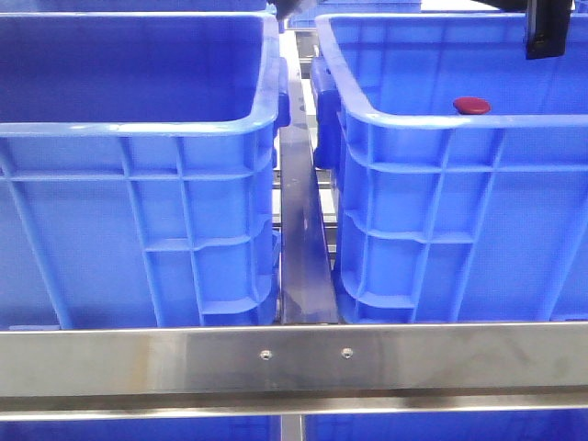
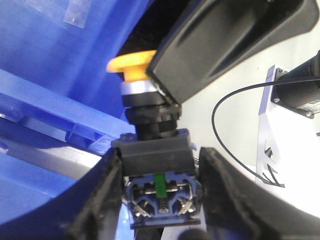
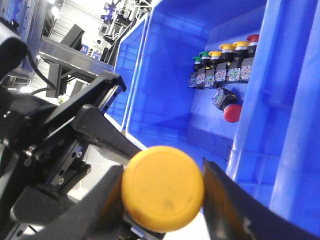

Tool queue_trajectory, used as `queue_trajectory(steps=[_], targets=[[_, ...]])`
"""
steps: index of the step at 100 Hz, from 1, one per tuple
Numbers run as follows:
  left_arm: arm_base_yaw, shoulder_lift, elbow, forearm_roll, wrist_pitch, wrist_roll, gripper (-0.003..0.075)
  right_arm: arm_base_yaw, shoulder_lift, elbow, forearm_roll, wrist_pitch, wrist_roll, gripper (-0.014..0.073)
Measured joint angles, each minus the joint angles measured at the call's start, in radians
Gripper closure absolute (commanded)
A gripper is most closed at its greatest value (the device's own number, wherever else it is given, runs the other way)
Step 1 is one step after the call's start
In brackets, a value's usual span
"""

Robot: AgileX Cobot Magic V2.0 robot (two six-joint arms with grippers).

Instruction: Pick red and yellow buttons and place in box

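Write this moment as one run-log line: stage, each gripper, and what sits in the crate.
stage: handover | left gripper: shut on yellow button body | right gripper: shut on its cap | box: red button, row of buttons

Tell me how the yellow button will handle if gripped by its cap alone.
Probably rigid: the yellow button has a hard-looking black body and contact block. Likely bottom-heavy, so it may swing. The smooth domed cap could slip.

A brushed steel rail (image 1: 294, 360) crosses the lower part of the front view, with two small screw heads near its middle. A narrower steel bar (image 1: 301, 248) runs away from it up the centre of the frame. In the upper left of the right wrist view, bright ceiling lights (image 3: 54, 10) shine over a grey metal bench (image 3: 67, 52) in a workshop-like room.
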Motion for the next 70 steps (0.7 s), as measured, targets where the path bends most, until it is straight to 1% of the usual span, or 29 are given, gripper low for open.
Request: queue_trajectory(steps=[3,8,10,11,15,19,22,45,52,70], targets=[[0.0,0.0,0.0,0.0,0.0,0.003,0.0381,0.0,0.0,0.0,0.0,0.0,-0.002,0.0302],[0.0,0.0,0.0,0.0,0.0,0.007,0.0272,0.0,0.0,0.0,0.0,0.0,-0.001,0.0302],[0.0,0.0,0.0,0.0,0.0,0.009,0.0244,0.0,0.0,0.0,0.0,0.0,-0.001,0.0302],[0.0,0.0,0.0,0.0,0.0,0.012,0.0216,0.0,0.0,0.0,0.0,0.0,-0.001,0.0302],[0.0,0.0,0.0,0.0,0.0,0.013,0.0141,0.0,0.0,0.0,0.002,0.005,-0.002,0.0302],[0.0,0.0,0.0,0.0,0.0,0.013,0.0087,0.0,0.0,0.0,0.004,0.007,-0.002,0.0302],[0.0,0.0,0.0,0.0,0.0,0.015,0.0067,0.0,0.0,0.0,0.004,0.008,-0.002,0.0302],[0.0,0.0,0.0,0.0,0.0,0.019,0.0061,-0.011,0.0,0.0,0.004,0.0,-0.014,0.0302],[0.0,0.0,0.0,0.0,0.0,0.019,0.0061,-0.042,0.0,-0.004,0.002,-0.002,-0.03,0.0302],[0.0,0.0,0.0,0.0,0.01,0.021,0.0061,-0.167,0.0,-0.057,-0.029,-0.018,-0.043,0.0303]])
